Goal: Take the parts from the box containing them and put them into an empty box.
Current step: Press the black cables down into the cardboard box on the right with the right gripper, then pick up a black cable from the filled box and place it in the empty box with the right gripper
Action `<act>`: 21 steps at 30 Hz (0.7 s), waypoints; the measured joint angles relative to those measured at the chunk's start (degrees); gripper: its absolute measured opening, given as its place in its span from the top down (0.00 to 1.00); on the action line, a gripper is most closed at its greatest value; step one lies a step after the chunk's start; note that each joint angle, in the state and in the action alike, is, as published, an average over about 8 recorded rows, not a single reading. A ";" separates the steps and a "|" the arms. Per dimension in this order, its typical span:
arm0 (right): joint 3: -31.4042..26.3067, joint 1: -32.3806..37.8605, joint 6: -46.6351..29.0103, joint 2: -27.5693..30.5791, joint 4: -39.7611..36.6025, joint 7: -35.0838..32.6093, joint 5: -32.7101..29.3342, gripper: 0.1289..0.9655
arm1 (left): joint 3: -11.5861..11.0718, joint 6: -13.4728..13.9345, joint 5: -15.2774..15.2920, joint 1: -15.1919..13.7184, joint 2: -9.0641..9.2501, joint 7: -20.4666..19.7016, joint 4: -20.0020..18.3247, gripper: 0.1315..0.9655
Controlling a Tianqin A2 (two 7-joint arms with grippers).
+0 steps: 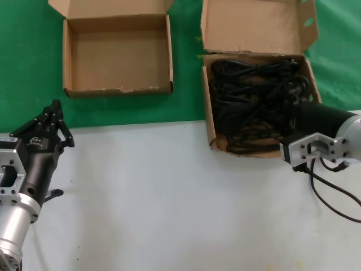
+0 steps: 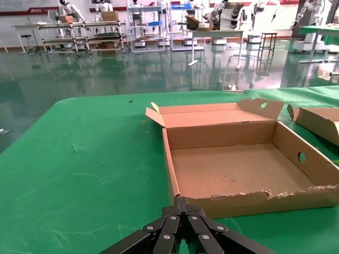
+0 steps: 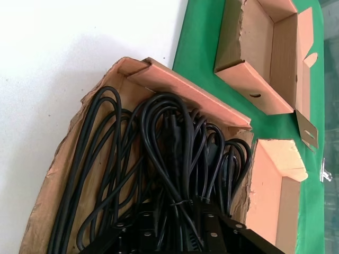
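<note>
The parts (image 1: 254, 96) are thin black looped cables piled in the larger brown box (image 1: 254, 25), which stands at the far right with its tall lid flap raised. My right gripper (image 3: 177, 225) is down inside that box (image 3: 185, 90), open, with strands of the cables (image 3: 169, 137) running between its fingers; in the head view only its wrist (image 1: 318, 116) shows over the box's right side. The empty box (image 1: 118, 90), shallow with a ragged front rim, sits at the far left. My left gripper (image 1: 54, 106) is shut and holds nothing, hovering short of that box's (image 2: 222, 135) near left corner, with its tip (image 2: 183, 201) just before the cardboard.
The empty box rests fully and the cable box partly on a green mat (image 1: 186, 84); the white tabletop (image 1: 169, 197) spreads in front of it. A thicker black robot cable (image 1: 333, 197) loops off my right arm over the table. The empty box (image 3: 254, 79) also shows in the right wrist view beyond the cable box.
</note>
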 joint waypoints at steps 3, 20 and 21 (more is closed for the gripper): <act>0.04 -0.04 -0.12 -0.16 -0.04 0.09 -0.29 0.80 | 0.00 0.00 0.00 0.00 0.00 0.00 0.00 0.98; 0.76 -0.30 -0.30 -0.56 0.20 0.54 -1.17 0.92 | 0.00 0.00 0.00 0.00 0.00 0.00 0.00 0.98; 0.85 -0.33 -0.35 -0.54 0.29 0.63 -1.14 0.92 | 0.00 0.00 0.00 0.00 0.00 0.00 0.00 0.98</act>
